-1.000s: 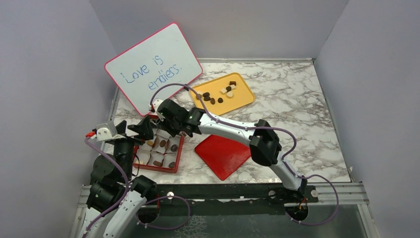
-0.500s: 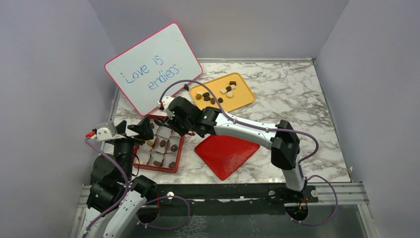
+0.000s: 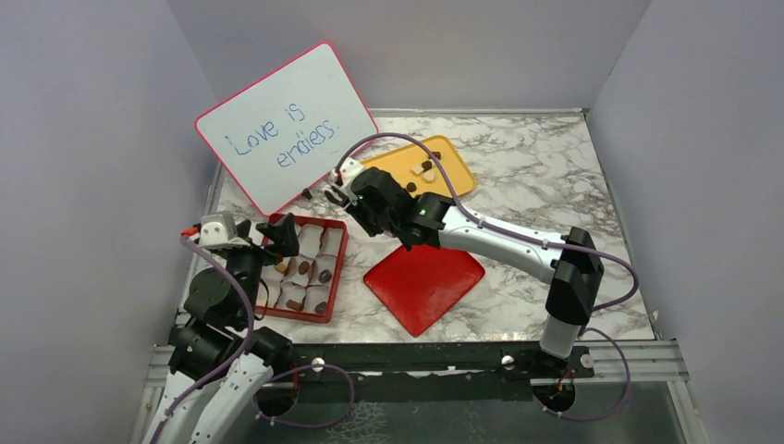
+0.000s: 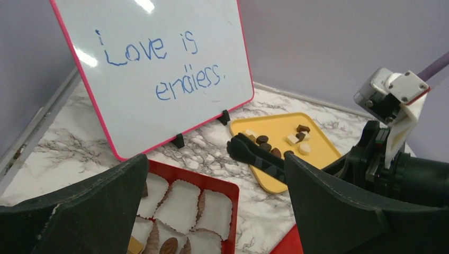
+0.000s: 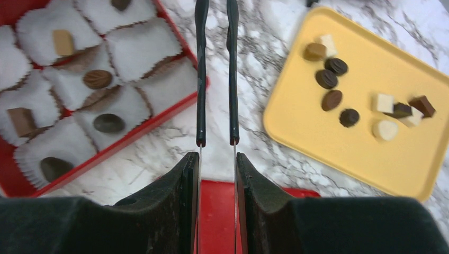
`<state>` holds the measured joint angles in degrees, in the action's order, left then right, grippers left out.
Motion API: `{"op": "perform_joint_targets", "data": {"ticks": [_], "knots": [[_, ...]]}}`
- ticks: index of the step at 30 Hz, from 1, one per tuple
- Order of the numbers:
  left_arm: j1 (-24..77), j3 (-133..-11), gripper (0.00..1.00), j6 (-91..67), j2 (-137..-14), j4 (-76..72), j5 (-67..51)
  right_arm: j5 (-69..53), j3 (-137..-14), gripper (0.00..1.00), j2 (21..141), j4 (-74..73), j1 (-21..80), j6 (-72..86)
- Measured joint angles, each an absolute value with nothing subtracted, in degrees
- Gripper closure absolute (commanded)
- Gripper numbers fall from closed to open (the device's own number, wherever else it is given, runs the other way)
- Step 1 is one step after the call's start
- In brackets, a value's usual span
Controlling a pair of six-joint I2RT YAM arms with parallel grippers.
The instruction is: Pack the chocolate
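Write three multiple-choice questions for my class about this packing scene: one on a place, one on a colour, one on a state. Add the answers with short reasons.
1. The unpacked chocolate lies on:
A a blue plate
B the yellow tray
C a wooden bowl

2. The writing on the whiteboard is:
A blue
B green
C orange

3. The tweezers clamped in the jaws of the right gripper carry:
A a dark piece
B a paper cup
C nothing

Answers:
1 B: the right wrist view shows the pieces scattered on it.
2 A: the left wrist view shows blue letters.
3 C: their tips stand apart with no piece between them.
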<state>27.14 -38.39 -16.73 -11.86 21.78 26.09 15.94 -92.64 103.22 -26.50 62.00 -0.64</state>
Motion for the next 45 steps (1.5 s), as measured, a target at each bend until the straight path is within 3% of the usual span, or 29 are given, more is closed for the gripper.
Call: {"op": "perform_joint_targets", "data": {"ticks": [18,45], "knots": [[27.14,-37.78,0.01,-15.73,-23.86,21.54,15.94,18.33,-87.77,0.64,104.79,-24.67,49.06,-0.73],[27.14,-37.78,0.01,-15.11,-25.78,21.54,13.28,14.06,-93.69,0.63,114.83,-24.03,46.48,-1.13]]}}
